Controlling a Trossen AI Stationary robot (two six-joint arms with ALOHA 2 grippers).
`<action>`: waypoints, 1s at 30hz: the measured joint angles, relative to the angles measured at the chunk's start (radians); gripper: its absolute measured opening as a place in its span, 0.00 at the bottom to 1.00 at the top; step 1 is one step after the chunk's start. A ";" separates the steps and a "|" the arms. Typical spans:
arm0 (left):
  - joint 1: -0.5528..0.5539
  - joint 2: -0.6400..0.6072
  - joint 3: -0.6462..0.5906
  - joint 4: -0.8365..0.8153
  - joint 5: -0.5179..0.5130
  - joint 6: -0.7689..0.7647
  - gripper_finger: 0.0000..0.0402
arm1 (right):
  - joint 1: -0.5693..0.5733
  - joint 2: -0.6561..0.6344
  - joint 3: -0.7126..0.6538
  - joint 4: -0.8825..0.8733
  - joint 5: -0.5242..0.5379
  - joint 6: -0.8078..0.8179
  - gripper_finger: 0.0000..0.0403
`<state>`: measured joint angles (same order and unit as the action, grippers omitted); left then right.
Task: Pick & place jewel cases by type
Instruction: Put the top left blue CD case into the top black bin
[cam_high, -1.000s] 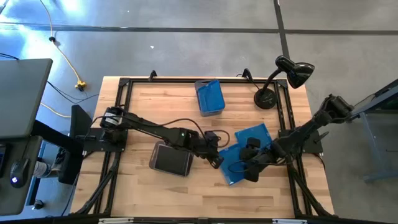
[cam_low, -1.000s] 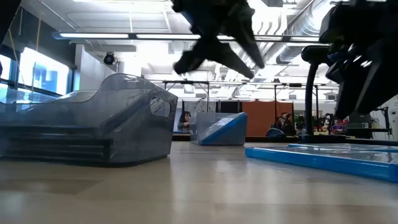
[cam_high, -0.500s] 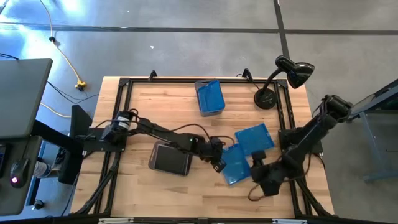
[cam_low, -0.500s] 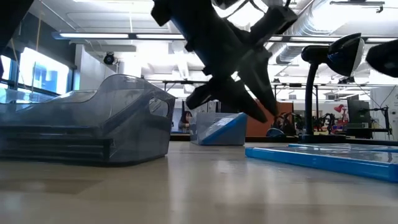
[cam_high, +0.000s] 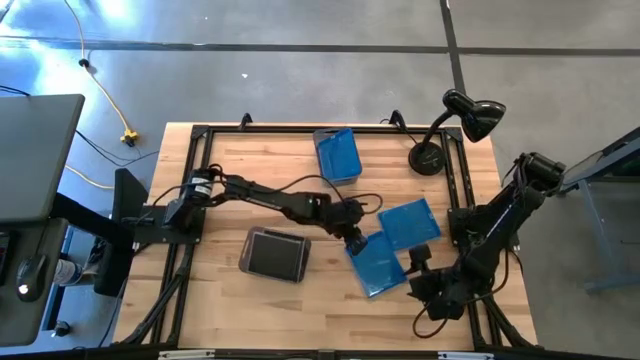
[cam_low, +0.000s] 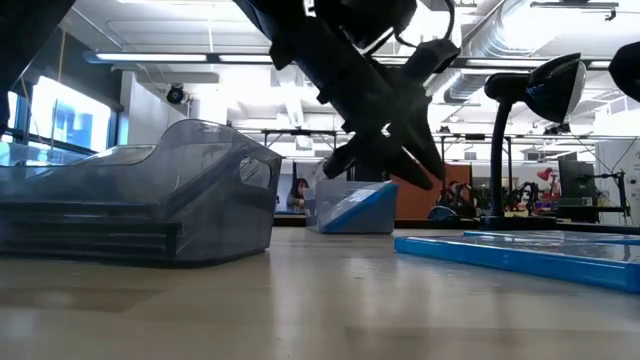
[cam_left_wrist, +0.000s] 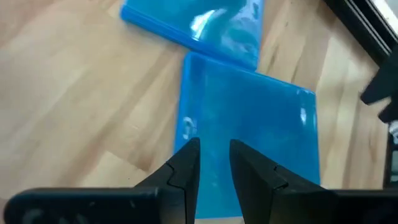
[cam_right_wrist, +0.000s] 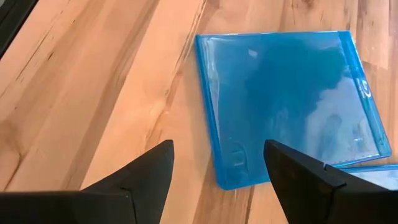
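Two translucent blue jewel cases lie flat on the wooden table, right of centre: the nearer one and the farther one. My left gripper hangs above the nearer case's left edge, slanting down, its fingers a narrow gap apart with nothing between them. My right gripper stands wide open just right of that case, near its near right corner, clear of it. A third blue case leans in the far tub.
A smoky-grey tub with dark cases stacked inside stands left of my left gripper. A black desk lamp stands at the far right. A black frame runs round the table's edges. Bare wood lies along the near edge.
My left gripper has come down toward the nearer blue case, shifting toward the table's far edge, and has rolled a little. My right gripper has swung away from that case toward the table's near right corner, rolling as it went. Both cases stay where they were.
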<state>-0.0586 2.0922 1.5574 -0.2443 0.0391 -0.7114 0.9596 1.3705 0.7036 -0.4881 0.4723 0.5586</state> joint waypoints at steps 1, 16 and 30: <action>0.008 0.000 0.000 -0.001 0.001 0.001 0.21 | 0.000 0.000 0.000 0.000 -0.002 0.000 0.61; 0.019 0.012 0.002 -0.035 0.089 0.027 0.21 | -0.001 0.010 0.000 0.011 -0.003 -0.032 0.61; 0.019 0.075 0.000 0.033 0.181 0.076 0.21 | -0.004 0.126 0.002 0.078 -0.039 -0.018 0.61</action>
<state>-0.0391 2.1670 1.5574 -0.2114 0.2199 -0.6357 0.9554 1.4964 0.7055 -0.4099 0.4329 0.5405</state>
